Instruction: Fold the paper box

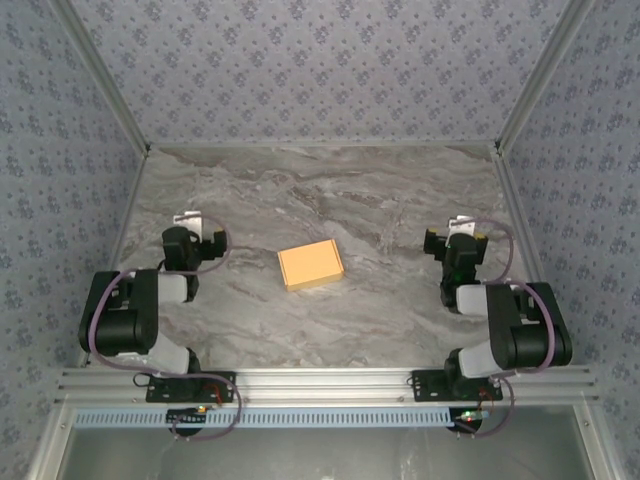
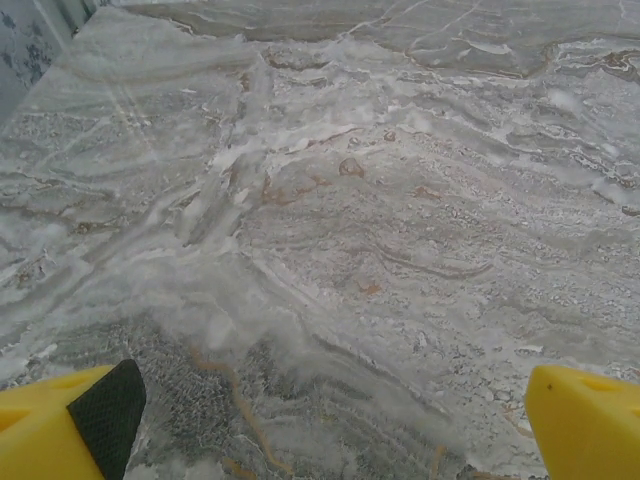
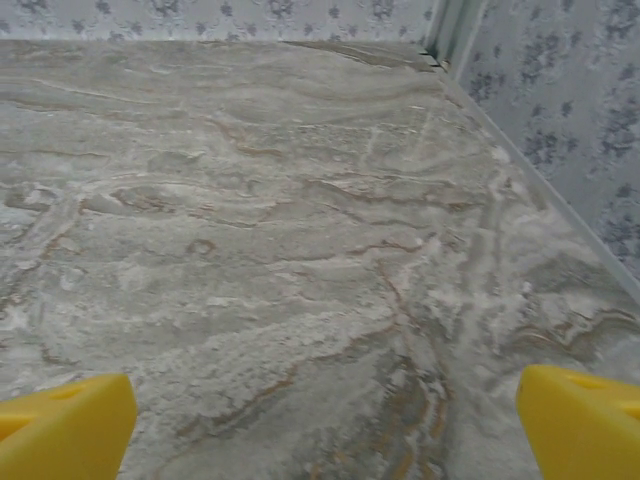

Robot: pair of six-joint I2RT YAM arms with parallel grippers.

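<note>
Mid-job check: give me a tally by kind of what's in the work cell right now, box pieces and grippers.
Paper box: 1, yellow-orange, lying flat, untouched.
Grippers: 2, the left gripper and the right gripper, jaws open on both, nothing held.
Total: 3.

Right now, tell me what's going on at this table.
Two robot arms are set up to fold a paper box, but neither is handling it. The yellow-orange box lies flat near the middle of the marble table, between the two arms and apart from both. The left gripper and the right gripper are both open and empty, each over bare tabletop at its own side. Folding has not yet begun.
</note>
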